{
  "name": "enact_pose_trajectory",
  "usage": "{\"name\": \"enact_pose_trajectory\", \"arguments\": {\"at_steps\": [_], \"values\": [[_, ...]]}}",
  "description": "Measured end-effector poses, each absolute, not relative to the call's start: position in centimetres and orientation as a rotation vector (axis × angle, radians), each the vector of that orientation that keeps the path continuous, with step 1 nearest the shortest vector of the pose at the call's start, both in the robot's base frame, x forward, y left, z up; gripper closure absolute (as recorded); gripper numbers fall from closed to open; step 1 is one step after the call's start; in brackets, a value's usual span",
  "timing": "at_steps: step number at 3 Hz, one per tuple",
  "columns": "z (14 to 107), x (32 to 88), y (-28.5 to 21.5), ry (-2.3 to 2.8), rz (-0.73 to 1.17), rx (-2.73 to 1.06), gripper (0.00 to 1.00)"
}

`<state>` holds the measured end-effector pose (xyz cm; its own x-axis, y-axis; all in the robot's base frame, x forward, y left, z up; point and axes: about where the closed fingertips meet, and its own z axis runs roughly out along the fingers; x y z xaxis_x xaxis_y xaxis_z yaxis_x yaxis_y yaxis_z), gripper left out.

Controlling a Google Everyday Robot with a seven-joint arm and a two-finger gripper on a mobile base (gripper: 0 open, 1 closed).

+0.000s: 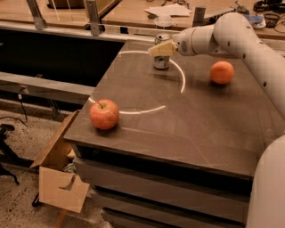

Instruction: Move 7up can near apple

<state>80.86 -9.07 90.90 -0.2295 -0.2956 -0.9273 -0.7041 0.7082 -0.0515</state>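
Note:
The 7up can (160,62) stands upright at the far middle of the dark table (178,129), on a white circle of light. My gripper (162,48) is at the can, reaching in from the right, and its cream tip covers the can's upper half. The apple (104,114), red with yellowish patches and a short stem, sits near the table's front left corner, well apart from the can. The white arm (231,33) runs in from the right side.
A plain orange fruit (221,72) lies on the table to the right of the can, under the arm. An open cardboard box (58,178) sits on the floor by the table's left front. A counter with clutter (169,11) runs behind the table.

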Motion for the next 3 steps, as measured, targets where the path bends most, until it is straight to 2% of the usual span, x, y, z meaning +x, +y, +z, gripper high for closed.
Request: {"name": "enact_pose_trajectory", "arguments": {"at_steps": [1,2,3], "values": [[90.5,81.1,-8.1,1.812,0.484,-0.801,0.49],[92.5,80.2,-9.3,1.788,0.490,-0.816,0.81],[97.1,74.6,-12.5,1.750,0.518,-0.858,1.00]]}}
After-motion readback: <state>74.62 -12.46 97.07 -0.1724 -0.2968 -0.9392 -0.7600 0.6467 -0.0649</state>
